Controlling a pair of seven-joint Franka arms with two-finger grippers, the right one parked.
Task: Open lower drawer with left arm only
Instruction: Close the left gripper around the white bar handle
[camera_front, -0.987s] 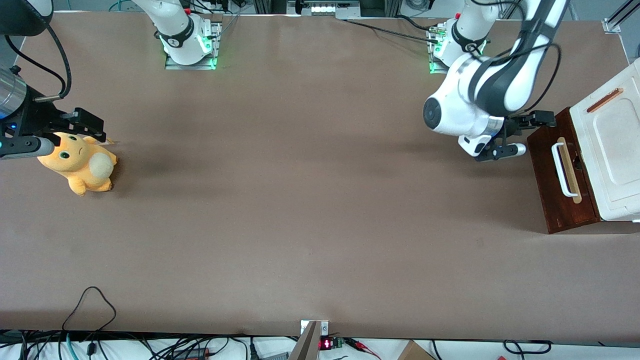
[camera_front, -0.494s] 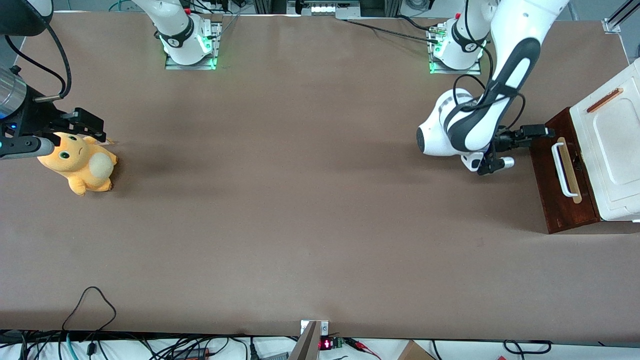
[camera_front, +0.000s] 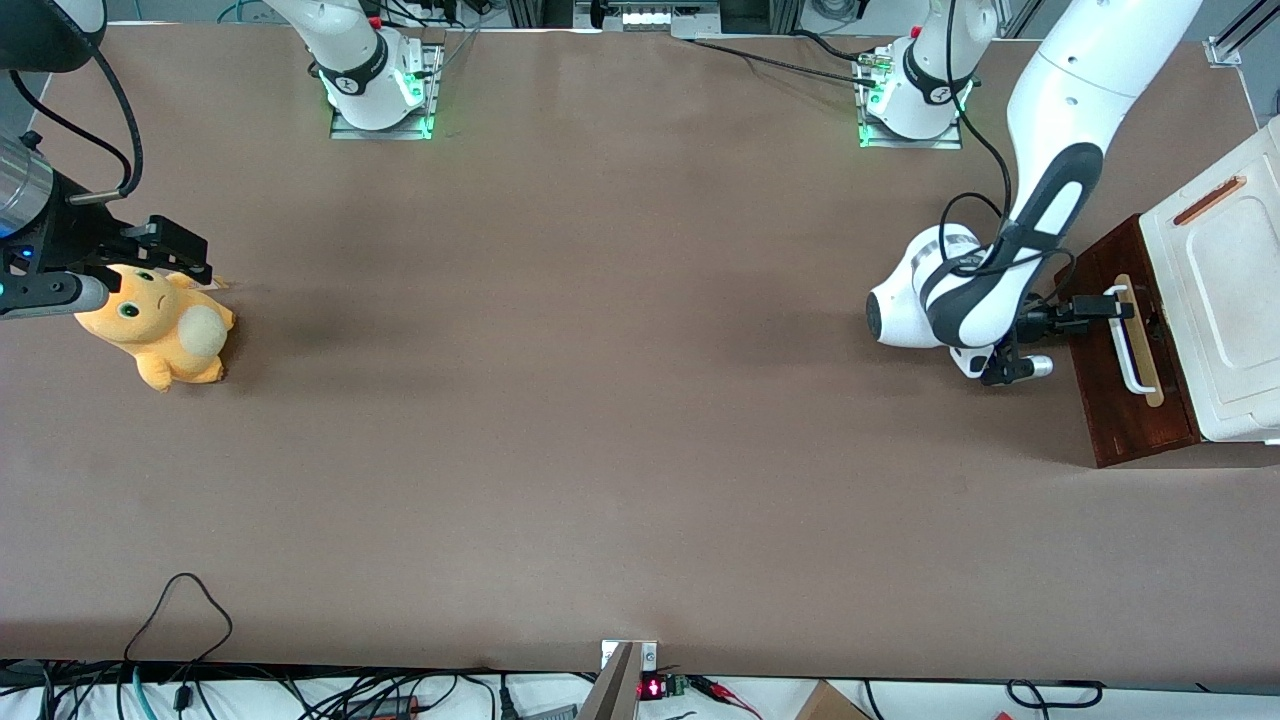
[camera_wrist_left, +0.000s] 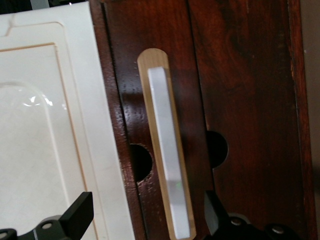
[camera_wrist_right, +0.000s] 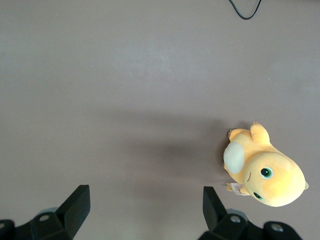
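We see the left arm (camera_front: 1040, 200) reaching down over the working arm's end of the table, its gripper (camera_front: 1105, 306) poised at the white bar handle (camera_wrist_left: 167, 165) of the lower drawer (camera_front: 1120, 400). Nearest the wrist camera, the two black fingers (camera_wrist_left: 80, 212) stand wide apart with nothing between them but air; we judge them fully spread, touching nothing and holding nothing. The handle lies straight ahead of the jaws, in the gap between the two fingertips. Its long axis runs across the line that joins the fingers, so a closing stroke would pinch the bar across its narrow width. One end of the bar sits close to the fingers, and the rest runs away from them along its pale wood strip (camera_wrist_left: 150, 60). One finger hangs over the dark drawer front, the other over the white panel (camera_wrist_left: 45, 130) just beside the drawer. Farther out from the jaws we see two dark round cut-outs, one on each side of the strip, and then the reddish-brown boards of the drawer front. The drawer looks shut against its cabinet, with no pale interior showing. We judge that the coming move calls for a short advance until the fingers straddle the bar, then a close and a pull away from the cabinet. The yellow plush toy (camera_front: 160, 330) lies toward the parked arm's end of the table.
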